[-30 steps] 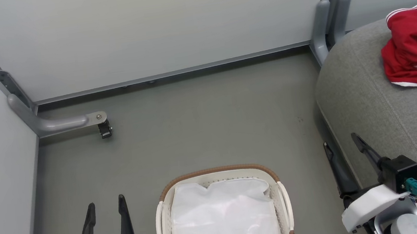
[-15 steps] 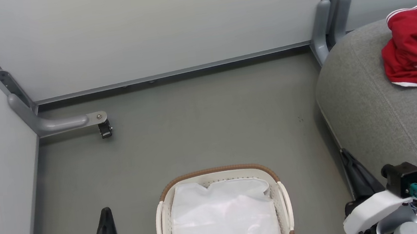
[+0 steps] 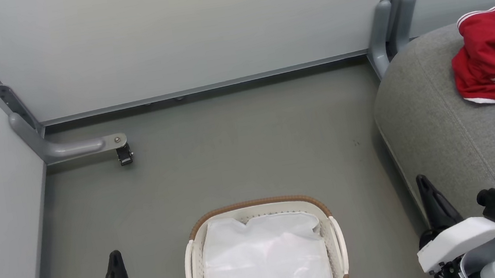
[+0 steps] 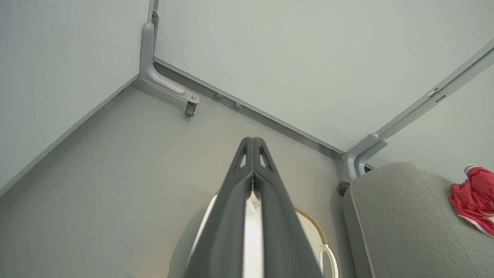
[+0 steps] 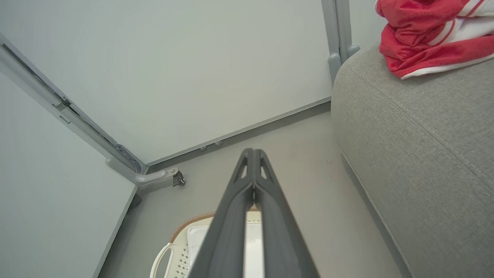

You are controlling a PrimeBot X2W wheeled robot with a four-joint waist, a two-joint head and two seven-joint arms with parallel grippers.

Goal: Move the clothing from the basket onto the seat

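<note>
Basket [image 3: 260, 202] nearest, on floor [image 3: 230, 151] dead ahead, between the two hands. Brown woven rim, white handle each side. Inside covered edge to edge by plain white sheet [image 3: 263, 261]. Faint pink tinge through sheet near its middle; maybe red cloth beneath, cannot tell.

Left hand [image 3: 115, 264] low, left of basket, fingers pressed flat together, gripping nothing. Right hand [image 3: 427, 194] low on the other side, by seat's front edge, likewise closed tight and empty. Both clear of basket and touching nothing: reads as a parked posture, not a reach.

Seat [image 3: 460, 154] to the right, grey woven cushion with rounded corner and seam, standing higher than basket rim.

Clothing [image 3: 494, 49] farther back on top of seat, well apart from basket. Crumpled red heap, white panels, thin stripe trim. Unfolded and slumped, as soft cloth settles when let go rather than laid out. One garment or two in heap: cannot tell.

Farthest: pale wall panels [image 3: 190, 31], grey frame foot with small caster [image 3: 124, 153] at left corner.

Judged: all visible red clothing on seat, so done or nearly. Only open question is what lies under sheet; checking would call for a hand opened and a corner lifted.
</note>
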